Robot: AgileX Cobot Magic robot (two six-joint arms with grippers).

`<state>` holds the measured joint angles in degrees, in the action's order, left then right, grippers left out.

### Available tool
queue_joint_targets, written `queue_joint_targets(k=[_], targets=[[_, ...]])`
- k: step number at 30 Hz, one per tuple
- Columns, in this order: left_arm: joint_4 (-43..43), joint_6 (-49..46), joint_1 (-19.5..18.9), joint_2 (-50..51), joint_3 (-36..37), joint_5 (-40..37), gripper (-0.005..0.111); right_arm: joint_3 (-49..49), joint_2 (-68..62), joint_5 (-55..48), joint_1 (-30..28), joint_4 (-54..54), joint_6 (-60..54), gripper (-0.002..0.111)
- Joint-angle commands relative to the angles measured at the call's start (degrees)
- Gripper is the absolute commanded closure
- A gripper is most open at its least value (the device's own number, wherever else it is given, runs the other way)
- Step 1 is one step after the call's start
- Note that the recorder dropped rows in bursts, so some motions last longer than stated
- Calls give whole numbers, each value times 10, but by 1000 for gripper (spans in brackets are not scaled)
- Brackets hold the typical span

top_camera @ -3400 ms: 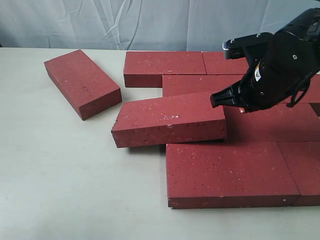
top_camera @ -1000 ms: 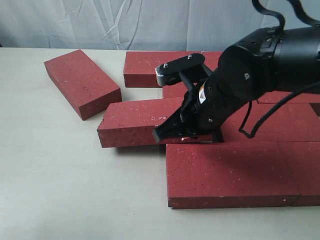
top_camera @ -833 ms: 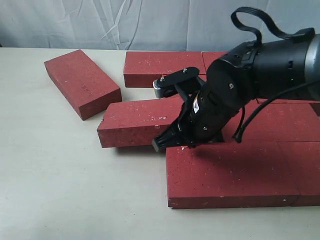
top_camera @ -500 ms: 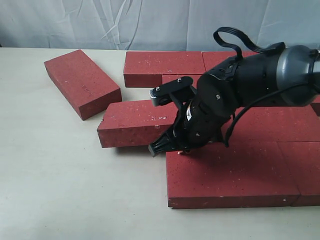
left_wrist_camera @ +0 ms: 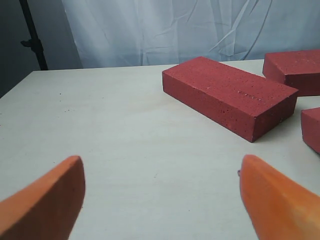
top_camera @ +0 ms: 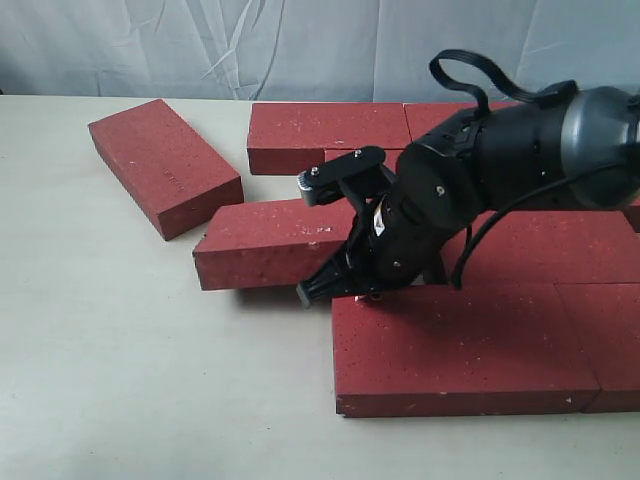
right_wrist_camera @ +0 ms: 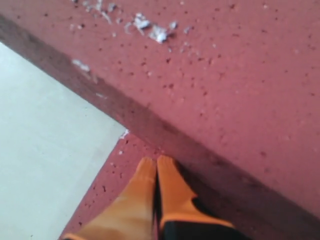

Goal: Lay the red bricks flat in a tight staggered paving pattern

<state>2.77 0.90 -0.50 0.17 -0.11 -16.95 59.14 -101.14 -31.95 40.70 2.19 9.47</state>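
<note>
Several red bricks lie flat as a paved patch, with one large front brick nearest the camera. One red brick sits askew, its right end resting on the patch. My right gripper is shut and empty, its tips against that brick's front side, above the front brick's corner. The right wrist view shows the shut gripper pressed at the askew brick's side. A loose brick lies angled at the left. My left gripper is open over bare table, short of that loose brick.
Back-row bricks lie near a pale cloth backdrop. The right arm's black body and cable cover the patch's middle. Pale tabletop stretches left and front. A dark stand rises at the table's far corner.
The right gripper slid left along the askew brick and dropped to its front lower edge. That brick shifted left by a small amount. The loose left brick stayed put.
</note>
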Motion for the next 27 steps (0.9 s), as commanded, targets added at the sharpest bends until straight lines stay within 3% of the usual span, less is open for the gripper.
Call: queue_joint_targets(k=[1, 15, 27], targets=[[-3, 2, 0, -2, 1, 6, 27, 0, 38, -5, 0, 30, -4, 109], [-3, 2, 0, -2, 1, 6, 27, 0, -39, -7, 0, 37, -4, 109], [-3, 2, 0, -2, 1, 6, 27, 0, 55, -52, 0, 51, -4, 109]])
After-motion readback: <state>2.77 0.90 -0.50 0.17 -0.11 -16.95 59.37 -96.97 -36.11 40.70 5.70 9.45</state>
